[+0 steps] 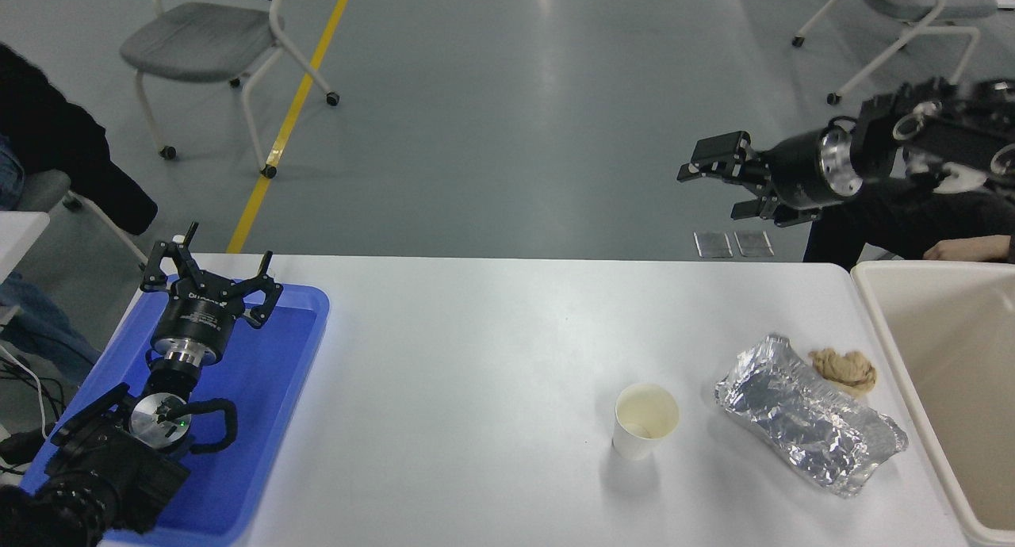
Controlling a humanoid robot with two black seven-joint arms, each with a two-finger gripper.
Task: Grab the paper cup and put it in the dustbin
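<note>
The white paper cup (646, 419) stands upright on the white table, right of centre, its cream inside showing. The cream-beige dustbin (871, 305) stands at the table's right edge, partly cut off by the picture. My right gripper (718, 184) is open and empty, raised high beyond the table's far right edge, pointing left, far from the cup. My left gripper (210, 268) is open and parked over the blue tray at the lower left.
A silver foil packet (809, 424) lies right of the cup, with a small tan wad (844, 368) behind it. A blue plastic tray (262, 404) sits at the left. A person's dark sleeve and hand (955, 250) are behind the dustbin. Chairs stand on the floor beyond.
</note>
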